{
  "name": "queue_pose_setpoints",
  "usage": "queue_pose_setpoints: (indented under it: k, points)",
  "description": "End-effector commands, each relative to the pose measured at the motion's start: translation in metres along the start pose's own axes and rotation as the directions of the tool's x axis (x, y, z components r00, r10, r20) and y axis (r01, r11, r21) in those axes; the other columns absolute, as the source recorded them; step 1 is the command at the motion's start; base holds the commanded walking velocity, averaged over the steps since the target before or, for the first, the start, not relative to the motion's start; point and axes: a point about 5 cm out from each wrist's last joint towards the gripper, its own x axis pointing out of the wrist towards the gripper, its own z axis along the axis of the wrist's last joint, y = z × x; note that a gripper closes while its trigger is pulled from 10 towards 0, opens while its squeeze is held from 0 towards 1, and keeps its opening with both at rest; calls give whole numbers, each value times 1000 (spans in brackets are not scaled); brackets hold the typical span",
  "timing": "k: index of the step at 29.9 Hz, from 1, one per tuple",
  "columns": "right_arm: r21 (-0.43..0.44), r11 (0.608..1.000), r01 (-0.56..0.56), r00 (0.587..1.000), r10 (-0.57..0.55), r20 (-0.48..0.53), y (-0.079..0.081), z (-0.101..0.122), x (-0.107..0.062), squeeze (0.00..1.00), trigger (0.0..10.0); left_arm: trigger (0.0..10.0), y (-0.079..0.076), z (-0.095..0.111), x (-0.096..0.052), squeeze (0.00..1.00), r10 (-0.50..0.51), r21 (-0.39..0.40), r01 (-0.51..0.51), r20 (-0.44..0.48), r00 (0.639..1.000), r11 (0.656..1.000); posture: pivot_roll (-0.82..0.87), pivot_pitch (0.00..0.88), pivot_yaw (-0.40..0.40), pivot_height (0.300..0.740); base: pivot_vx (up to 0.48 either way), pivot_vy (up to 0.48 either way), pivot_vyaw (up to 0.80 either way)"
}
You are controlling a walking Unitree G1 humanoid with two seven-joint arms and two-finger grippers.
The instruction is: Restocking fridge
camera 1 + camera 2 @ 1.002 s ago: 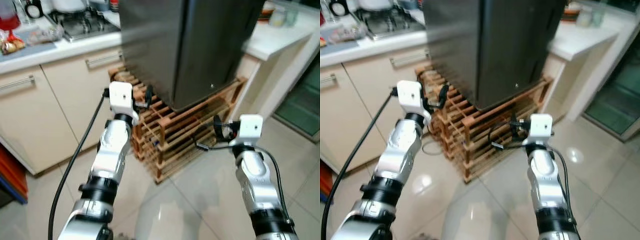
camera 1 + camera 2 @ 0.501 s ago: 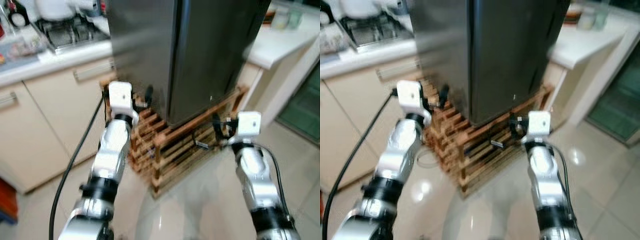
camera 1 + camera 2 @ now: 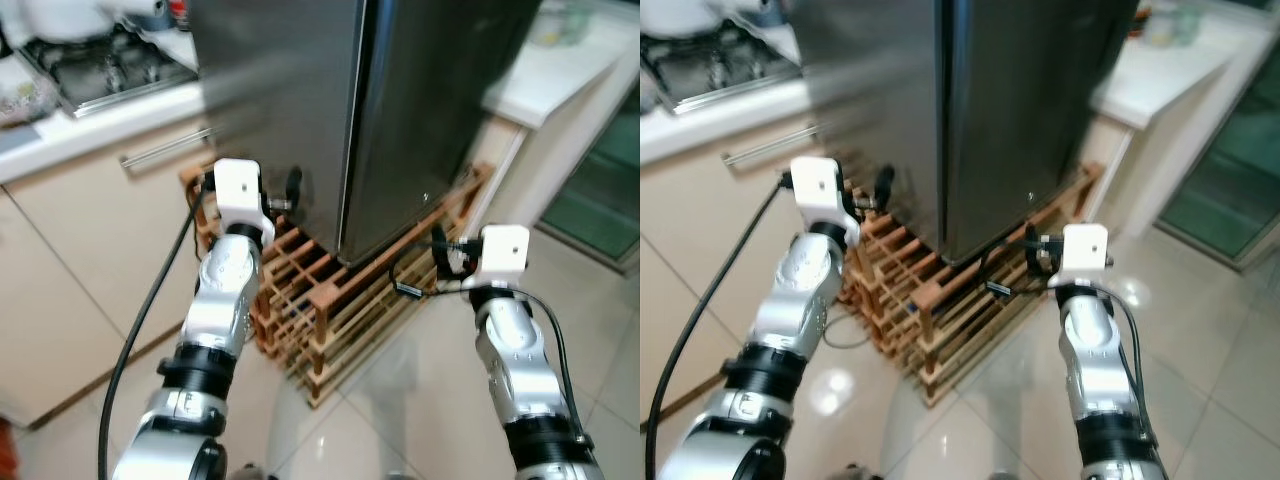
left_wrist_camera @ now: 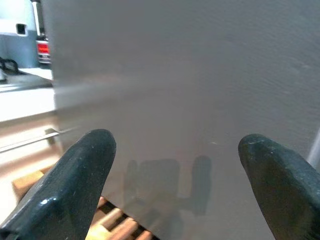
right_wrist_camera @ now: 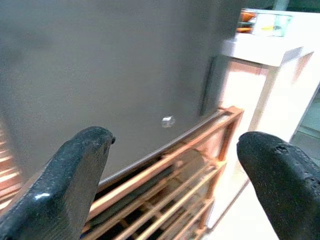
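A dark steel fridge [image 3: 400,110] stands shut on a wooden slatted rack [image 3: 330,300], straight ahead of me. Raised at the fridge's left lower corner is my left gripper [image 3: 290,190], open and empty; its wrist view faces the grey side panel [image 4: 175,100] between two spread fingers [image 4: 70,185]. My right gripper [image 3: 445,255] is open and empty in front of the rack's right end, below the fridge door [image 5: 110,75]. Its fingers [image 5: 75,170] frame the door's lower edge and the rack [image 5: 175,165].
Cream cabinets with bar handles [image 3: 165,150] run along the left under a white counter with a stove [image 3: 110,65]. A white counter [image 3: 570,70] juts out right of the fridge. Glossy tiled floor [image 3: 400,400] lies below, and a dark glass door [image 3: 600,200] is at far right.
The camera has moved closer and to the right, so the fridge looms larger and the left cabinets slide away. Both arms stay raised with fingers open.
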Motion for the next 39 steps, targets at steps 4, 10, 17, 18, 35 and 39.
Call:
queue_pose_setpoints:
  k: [4, 10, 17, 18, 35, 39]
  points:
    - [-19, 1000, 21, 999, -20, 27, -8, 7, 1, 0, 10000, 10000, -8, 3, 3, 0, -37, 6, 37, 9, 999, 999, -104, 0, 9, 740, 0, 0, 0]
    - [-19, 1000, 18, 999, -17, 36, -6, 7, 0, 0, 10000, 10000, -15, 7, 7, 0, -85, 31, 85, 22, 996, 996, -106, 0, 11, 740, 0, 0, 0]
    - [-25, 1000, 20, 999, -19, 39, -6, 8, -1, 0, 10000, 10000, -28, 19, 15, 0, -139, 43, 135, 80, 987, 990, -117, 0, 12, 740, 108, 0, 0]
    - [-26, 999, 19, 999, -18, 40, -6, 8, -1, 0, 10000, 10000, -30, 21, 17, 0, -145, 40, 142, 86, 986, 989, -117, 0, 12, 740, 0, 0, 0]
    - [-28, 999, 33, 999, -32, 41, -8, 7, -4, 0, 10000, 10000, -66, 36, 31, 0, -369, -78, 376, 90, 925, 923, -143, 0, 34, 740, 0, 0, 0]
    - [-29, 999, 35, 999, -33, 41, -8, 7, -4, 0, 10000, 10000, -72, 40, 35, 0, -392, -96, 401, 97, 915, 911, -150, 0, 39, 740, 0, 0, 0]
